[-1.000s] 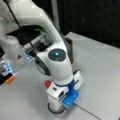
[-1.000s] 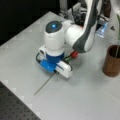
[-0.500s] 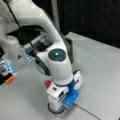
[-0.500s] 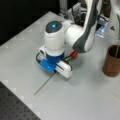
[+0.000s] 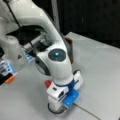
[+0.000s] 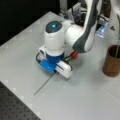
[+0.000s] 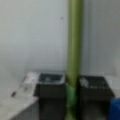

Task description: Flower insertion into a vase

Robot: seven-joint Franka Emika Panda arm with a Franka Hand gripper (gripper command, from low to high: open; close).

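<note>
- The gripper [image 7: 72,86] is down low on the gray table [image 6: 82,100], and its two dark fingers [image 7: 50,86] are shut on a thin green flower stem [image 7: 74,45].
- In the wrist view the stem sits right between the two fingers, touching both.
- In a front view the stem [image 6: 45,85] lies flat on the table and pokes out from under the gripper [image 6: 56,68] toward that view's bottom left.
- A red flower head [image 6: 74,54] shows just beside the arm, near the table.
- The vase [image 6: 112,61] stands upright at that view's right, well apart from the gripper. Another green stem [image 6: 118,25] already stands in it.
- What could go wrong: the stem is long and skinny, so I think it could slip or twist in the fingers when it leaves the table.
- The long end could also drag on the table and bend.
- The vase looks tall and light, so a bump from the stem or arm might tip it.
- Next to the frames from a moment ago, I see no change: the arm, the stem and the vase are in the same spots.
</note>
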